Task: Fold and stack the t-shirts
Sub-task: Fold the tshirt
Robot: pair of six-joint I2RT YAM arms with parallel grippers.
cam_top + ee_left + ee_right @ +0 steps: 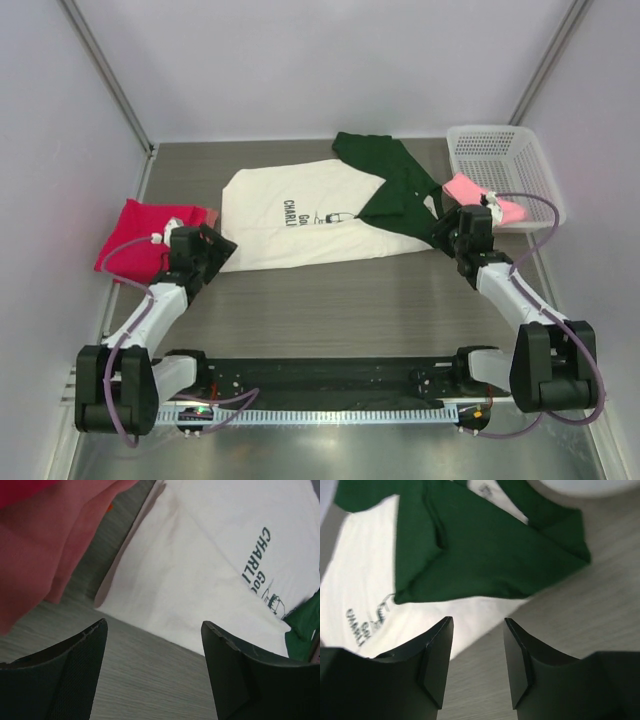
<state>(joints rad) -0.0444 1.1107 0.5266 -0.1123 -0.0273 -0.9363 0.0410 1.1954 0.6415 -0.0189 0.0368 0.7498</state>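
The cream-white t-shirt (300, 215) lies flat mid-table with black print, its dark green shoulder part (395, 190) folded over at the right. A red-pink t-shirt (140, 235) lies folded at the left edge. A light pink t-shirt (470, 190) lies by the basket. My left gripper (215, 250) sits low at the white shirt's near-left corner; its wrist view shows it (155, 625) open over bare table, the shirt's edge (200, 570) just ahead. My right gripper (445, 235) is at the near-right corner, open (478, 621), with nothing between its fingers and the green cloth (485, 555) ahead.
A white mesh basket (500, 165) stands at the back right, beside the light pink shirt. Grey walls close in the table on the left, back and right. A strip of bare wood-grain table runs between the shirt's near edge and the arm bases.
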